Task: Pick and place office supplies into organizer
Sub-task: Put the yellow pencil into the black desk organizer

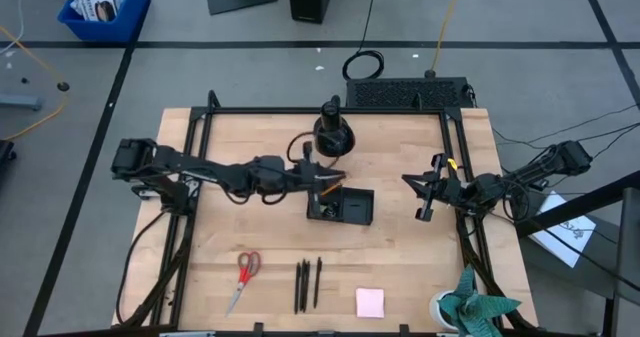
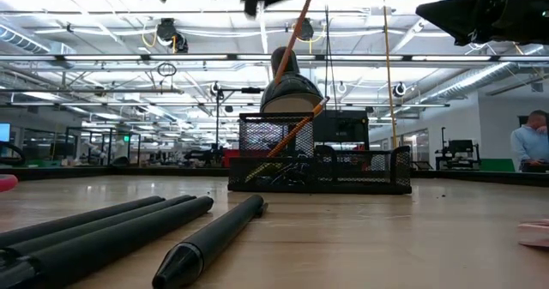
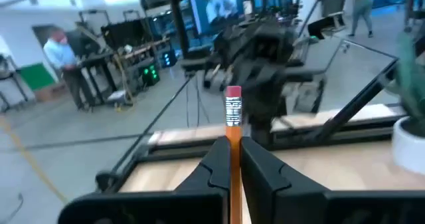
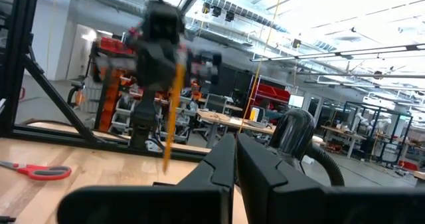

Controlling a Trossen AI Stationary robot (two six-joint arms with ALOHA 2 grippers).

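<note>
My left gripper (image 1: pixel 320 181) hovers over the left part of the black mesh organizer (image 1: pixel 341 206), shut on an orange pencil (image 3: pixel 234 127). In the low view this pencil (image 2: pixel 299 27) hangs tilted from the gripper at the picture's top. A second orange pencil (image 2: pixel 293 137) leans inside the organizer (image 2: pixel 360 165) against its rim. Red-handled scissors (image 1: pixel 245 270), three black pens (image 1: pixel 308 282) and a pink sticky-note pad (image 1: pixel 370 302) lie flat near the table's near edge. My right gripper (image 1: pixel 428 194) waits shut, in the air, to the organizer's right. My left gripper pinches the orange pencil's shaft (image 3: pixel 234 159) between its two fingers (image 3: pixel 216 165). The pencil stands across the fingers, and its eraser end (image 3: pixel 233 93) sticks out above the fingertips. It is lifted clear, hanging tilted below the gripper above the organizer.
A round black dome stand (image 1: pixel 332 133) sits just beyond the organizer, with a cable coiling off its left. A potted plant (image 1: pixel 475 307) stands at the near right corner. Bare wood lies between the organizer and the row of supplies. A person (image 2: pixel 529 143) shows in the room behind.
</note>
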